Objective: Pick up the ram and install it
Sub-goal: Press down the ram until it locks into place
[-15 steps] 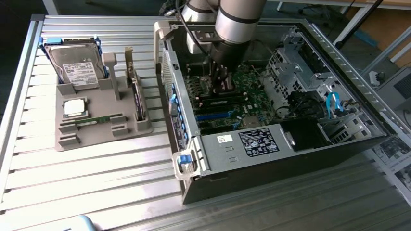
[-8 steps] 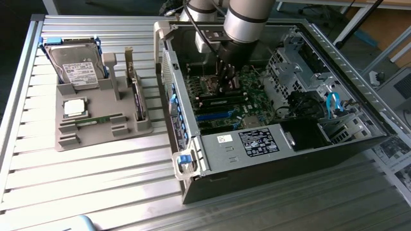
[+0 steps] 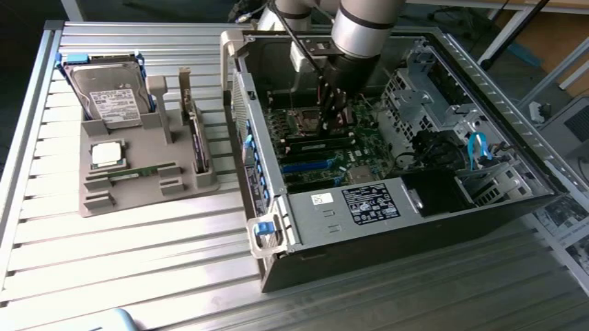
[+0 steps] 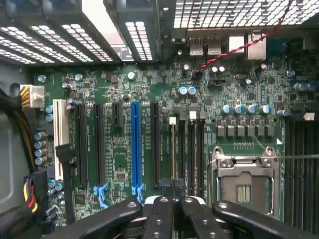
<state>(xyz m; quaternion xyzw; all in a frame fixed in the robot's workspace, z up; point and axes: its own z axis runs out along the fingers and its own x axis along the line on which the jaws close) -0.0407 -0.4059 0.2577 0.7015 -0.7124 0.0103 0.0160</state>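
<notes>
One gripper [image 3: 335,114] sits low inside the case [image 3: 478,207], fingers [image 4: 164,214] closed over the RAM slots [image 4: 185,149]. Whether they pinch a ram I can't tell. Another ram [image 3: 140,172] lies on the holder [image 3: 120,200], well apart. Risk: tilted seating jams the slot, or fingers hit the socket [image 4: 244,184] beside them.

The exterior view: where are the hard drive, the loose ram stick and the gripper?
hard drive [image 3: 109,98], exterior view, its white label.
ram [image 3: 140,172], exterior view, middle of the green stick.
gripper [image 3: 333,118], exterior view, between its fingertips.
</notes>
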